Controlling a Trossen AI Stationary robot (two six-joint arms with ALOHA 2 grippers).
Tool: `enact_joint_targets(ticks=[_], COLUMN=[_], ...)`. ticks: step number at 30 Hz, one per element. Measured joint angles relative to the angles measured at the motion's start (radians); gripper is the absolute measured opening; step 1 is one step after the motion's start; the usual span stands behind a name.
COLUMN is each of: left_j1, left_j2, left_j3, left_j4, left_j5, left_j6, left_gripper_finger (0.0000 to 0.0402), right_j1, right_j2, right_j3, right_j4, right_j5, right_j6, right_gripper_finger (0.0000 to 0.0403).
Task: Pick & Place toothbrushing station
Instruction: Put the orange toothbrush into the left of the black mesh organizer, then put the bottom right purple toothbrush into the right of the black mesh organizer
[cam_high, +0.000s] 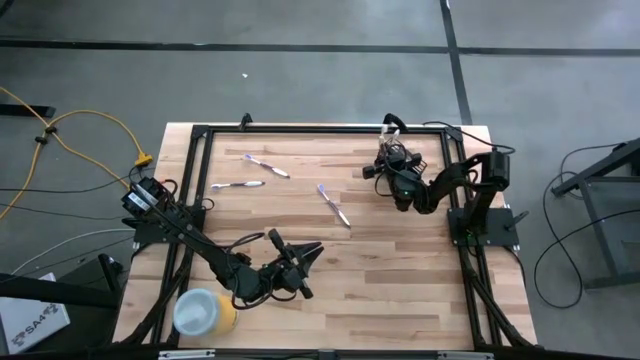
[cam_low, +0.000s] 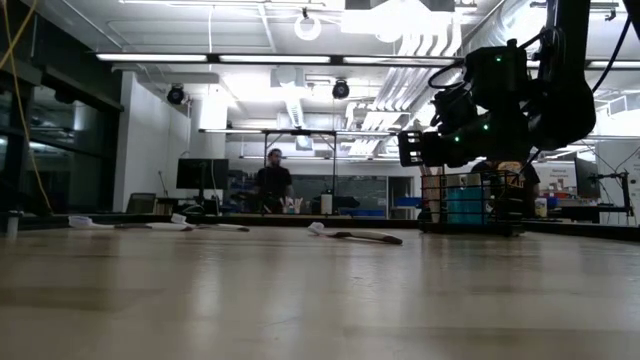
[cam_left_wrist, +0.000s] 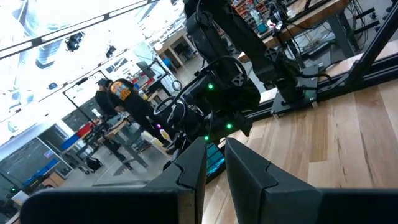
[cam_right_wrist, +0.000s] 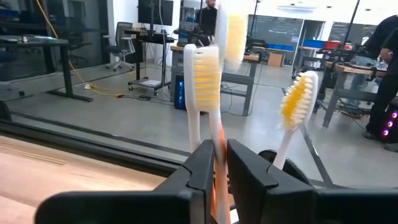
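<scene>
Toothbrush (cam_right_wrist: 204, 81) upright btwn right claw (cam_right_wrist: 219, 163) fingers, over holder (cam_low: 470, 205).

Bright ceiling strips glare; low view dim.

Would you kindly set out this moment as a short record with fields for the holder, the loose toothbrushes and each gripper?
holder: black mesh holder near the table's far right, under the right gripper
loose toothbrushes: three lying flat on the table
right gripper: over the holder, fingers around an upright toothbrush
left gripper: near front, holding nothing
yellow cylinder: front left
</scene>
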Motion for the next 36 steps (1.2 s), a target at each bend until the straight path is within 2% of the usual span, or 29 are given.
enact_joint_targets(ticks=[20,25,33,36], left_j1=[0.0,0.0,0.0,0.0], left_j2=[0.0,0.0,0.0,0.0], left_j3=[0.0,0.0,0.0,0.0], left_j4=[0.0,0.0,0.0,0.0], left_j5=[0.0,0.001,0.001,0.001], left_j6=[0.004,0.004,0.004,0.004], left_gripper_finger=[0.0052,0.0052,0.0052,0.0052], right_j1=[0.024,0.054,0.069,0.086], right_j2=[0.0,0.0,0.0,-0.002], right_j3=[0.0,0.0,0.0,0.0], right_j4=[0.0,0.026,0.037,0.037], right_j5=[0.028,0.085,0.112,0.161], right_j6=[-0.048,-0.1,-0.115,-0.128], right_gripper_finger=[0.0091,0.009,0.008,0.008])
